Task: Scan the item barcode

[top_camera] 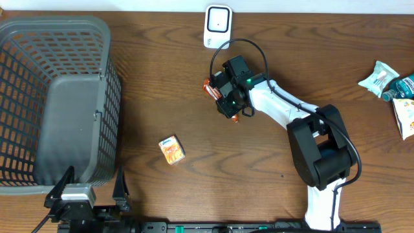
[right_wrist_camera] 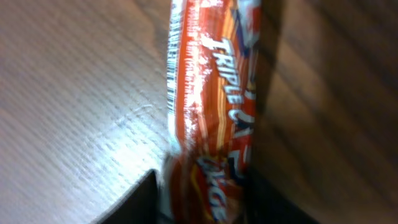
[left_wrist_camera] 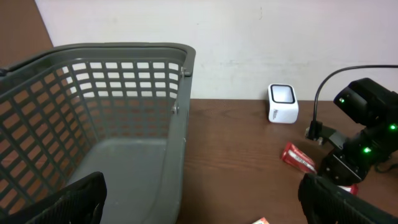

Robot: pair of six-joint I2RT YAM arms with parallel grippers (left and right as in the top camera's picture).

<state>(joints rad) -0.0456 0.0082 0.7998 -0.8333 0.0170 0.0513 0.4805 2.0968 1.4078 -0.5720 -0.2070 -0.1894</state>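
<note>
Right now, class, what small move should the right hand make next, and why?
Probably lift the red packet slightly: the right hand looks closed around it, it seems to rest on the table, and the white scanner stands a little beyond.

Stretching out from its base with the right arm point(top_camera: 284, 107), white link angled up and to the left, wrist tipped down toward the tabletop. Clamping the right gripper point(top_camera: 225, 100) onto a red packet point(right_wrist_camera: 211, 93) (dark fingers point(right_wrist_camera: 134, 202) on either side, pressed against the wrapper). Over to the left arm point(top_camera: 77, 200): tucked low at the near edge, barely extended. Holding the left gripper point(top_camera: 90, 186) spread wide, fingers far apart, pointing forward.
</note>
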